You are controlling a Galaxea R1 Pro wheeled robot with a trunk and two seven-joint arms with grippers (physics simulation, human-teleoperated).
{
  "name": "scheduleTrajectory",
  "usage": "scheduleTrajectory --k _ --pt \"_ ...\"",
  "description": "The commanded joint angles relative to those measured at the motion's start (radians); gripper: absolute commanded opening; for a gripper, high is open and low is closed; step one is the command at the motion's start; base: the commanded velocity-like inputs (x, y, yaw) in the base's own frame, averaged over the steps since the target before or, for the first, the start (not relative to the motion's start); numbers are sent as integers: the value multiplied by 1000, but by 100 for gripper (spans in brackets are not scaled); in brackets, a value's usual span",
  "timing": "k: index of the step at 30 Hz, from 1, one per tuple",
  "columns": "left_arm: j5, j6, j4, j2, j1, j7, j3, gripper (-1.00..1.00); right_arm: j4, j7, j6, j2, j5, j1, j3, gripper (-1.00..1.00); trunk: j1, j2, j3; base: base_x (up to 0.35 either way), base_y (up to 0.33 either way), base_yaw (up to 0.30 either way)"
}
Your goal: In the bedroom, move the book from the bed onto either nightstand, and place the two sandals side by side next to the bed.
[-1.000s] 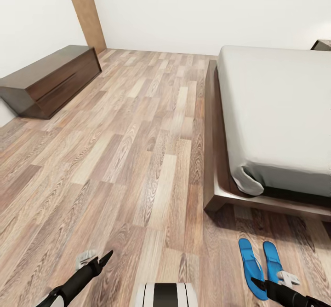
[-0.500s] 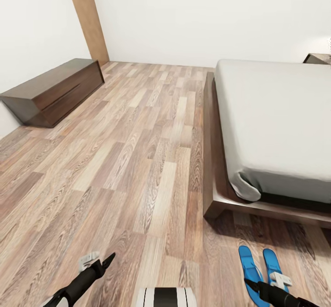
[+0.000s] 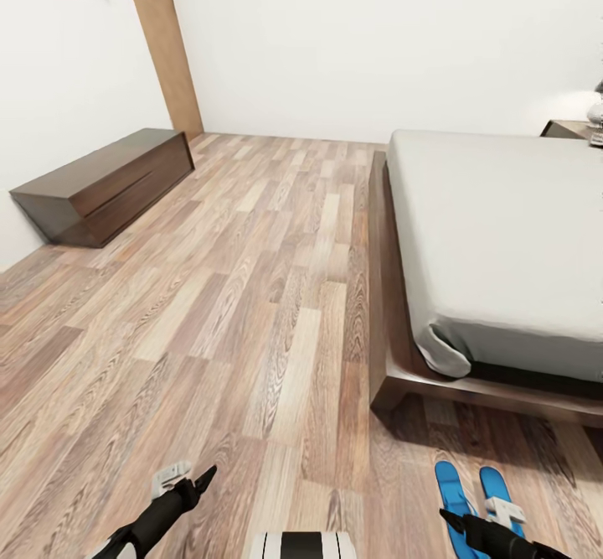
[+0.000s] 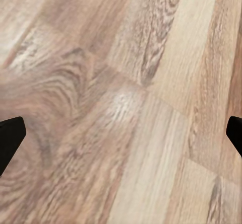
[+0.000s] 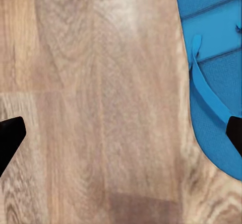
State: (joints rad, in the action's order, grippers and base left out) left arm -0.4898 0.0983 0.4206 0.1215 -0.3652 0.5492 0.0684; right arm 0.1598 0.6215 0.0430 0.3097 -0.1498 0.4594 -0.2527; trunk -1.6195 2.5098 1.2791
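Two blue sandals [image 3: 454, 492] lie side by side on the plank floor just past the foot corner of the bed [image 3: 502, 240], a large pale grey mattress on a low dark frame. My right gripper [image 3: 448, 519] hovers beside them, open and holding nothing. In the right wrist view one sandal [image 5: 212, 58] lies close to one fingertip [image 5: 234, 133], with the gripper [image 5: 121, 133] over bare floor. My left gripper [image 3: 201, 479] is open and empty over the floor [image 4: 121, 138]. A corner of the nightstand [image 3: 569, 129] peeks out behind the bed. The book is out of view.
A long low dark-brown cabinet [image 3: 109, 182] stands against the left wall by a tan wooden pillar [image 3: 163, 39]. Wide wood floor [image 3: 251, 291] stretches between cabinet and bed. The robot's base [image 3: 301, 545] shows at the bottom edge.
The whole picture has slid downward, so the camera has tilted up: more wall and nightstand show. Sandals and bed keep their places relative to each other, but both arms have shifted relative to them.
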Motion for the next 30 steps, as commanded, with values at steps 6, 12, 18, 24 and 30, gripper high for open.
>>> scheduleTrajectory --k 6,12,18,24,30 --pt "-4 1 -2 -15 -1 -65 1 100 -1 -110 4 -31 -7 0 1 100 3 -1 -23 0 0 0" --pt "-2 21 -32 -26 -1 -124 -14 100 -2 -138 3 -40 17 0 2 100 6 -3 -46 0 0 0" --pt "-3 87 -100 -32 -1 -162 -67 100 -2 -147 3 -73 69 0 1 100 8 -4 -69 0 0 0" --pt "-4 115 -153 -33 -1 -171 -88 100 -2 -149 3 -121 116 0 1 100 11 -5 -92 0 0 0" --pt "-4 119 -163 -33 -1 -171 -91 100 0 -149 3 -131 127 0 1 100 14 -7 -115 0 0 0"
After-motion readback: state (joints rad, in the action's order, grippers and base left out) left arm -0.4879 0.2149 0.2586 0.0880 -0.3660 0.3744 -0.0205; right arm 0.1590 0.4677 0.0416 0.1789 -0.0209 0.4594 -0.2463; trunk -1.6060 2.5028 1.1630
